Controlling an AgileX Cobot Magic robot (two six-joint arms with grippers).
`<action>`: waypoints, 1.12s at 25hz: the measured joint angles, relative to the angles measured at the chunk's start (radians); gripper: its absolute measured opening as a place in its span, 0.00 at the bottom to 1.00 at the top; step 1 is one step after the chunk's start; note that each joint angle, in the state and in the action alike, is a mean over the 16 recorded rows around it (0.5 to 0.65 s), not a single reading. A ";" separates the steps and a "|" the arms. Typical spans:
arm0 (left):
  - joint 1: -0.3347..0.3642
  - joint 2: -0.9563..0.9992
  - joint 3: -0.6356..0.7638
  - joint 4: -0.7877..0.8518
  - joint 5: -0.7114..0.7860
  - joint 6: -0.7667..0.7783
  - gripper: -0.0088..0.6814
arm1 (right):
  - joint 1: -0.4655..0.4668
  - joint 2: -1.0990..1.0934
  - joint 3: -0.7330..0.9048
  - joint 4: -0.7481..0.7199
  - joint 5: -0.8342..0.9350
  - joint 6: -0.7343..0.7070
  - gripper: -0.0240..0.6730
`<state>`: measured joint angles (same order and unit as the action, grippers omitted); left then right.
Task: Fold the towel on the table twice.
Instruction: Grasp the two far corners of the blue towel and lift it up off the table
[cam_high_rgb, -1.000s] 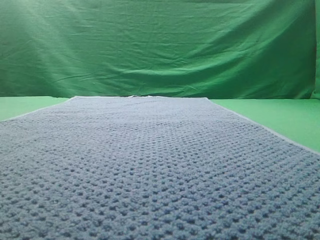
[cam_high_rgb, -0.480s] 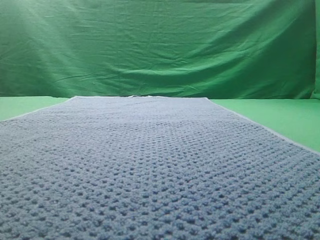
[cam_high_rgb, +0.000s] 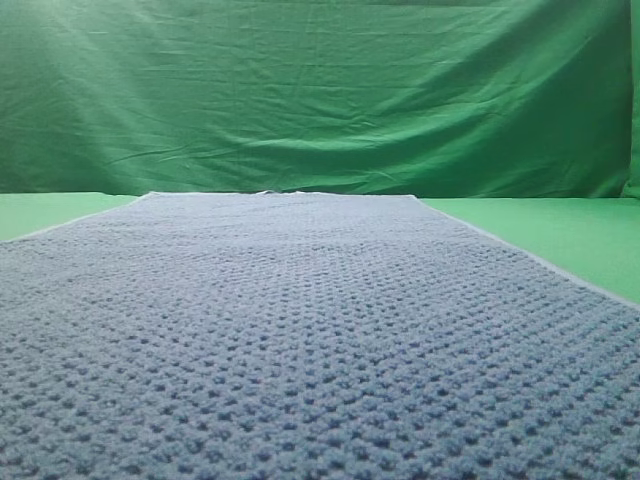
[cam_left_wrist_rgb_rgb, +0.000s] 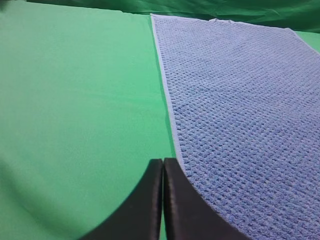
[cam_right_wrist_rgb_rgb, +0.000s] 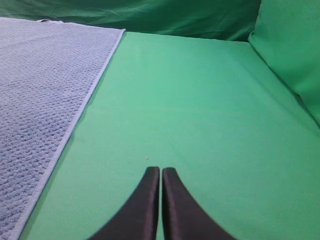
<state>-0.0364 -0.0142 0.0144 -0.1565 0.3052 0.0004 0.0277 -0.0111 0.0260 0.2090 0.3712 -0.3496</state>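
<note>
The blue-grey waffle-weave towel (cam_high_rgb: 300, 330) lies spread flat on the green table (cam_high_rgb: 570, 235), filling most of the exterior high view; neither gripper shows there. In the left wrist view my left gripper (cam_left_wrist_rgb_rgb: 163, 161) is shut and empty, hovering over the towel's (cam_left_wrist_rgb_rgb: 240, 105) pale left hem, with bare table (cam_left_wrist_rgb_rgb: 75, 110) to its left. In the right wrist view my right gripper (cam_right_wrist_rgb_rgb: 160, 170) is shut with nothing in it, above bare table (cam_right_wrist_rgb_rgb: 200, 110), a short way right of the towel's (cam_right_wrist_rgb_rgb: 40, 80) right hem.
A wrinkled green backdrop cloth (cam_high_rgb: 320, 90) hangs behind the table's far edge. It also shows at the top and right of the right wrist view, backdrop (cam_right_wrist_rgb_rgb: 290, 55).
</note>
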 joint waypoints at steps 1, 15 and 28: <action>0.000 0.000 0.000 -0.001 -0.016 0.000 0.01 | 0.000 0.000 0.000 0.000 -0.005 -0.001 0.03; 0.000 0.000 0.001 -0.020 -0.334 -0.008 0.01 | 0.000 0.000 0.000 0.045 -0.252 -0.009 0.03; 0.000 0.045 -0.153 -0.061 -0.183 -0.078 0.01 | 0.000 0.038 -0.130 0.130 -0.300 0.019 0.03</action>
<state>-0.0360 0.0310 -0.1389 -0.2176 0.1223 -0.0773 0.0277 0.0266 -0.1044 0.3385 0.0713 -0.3303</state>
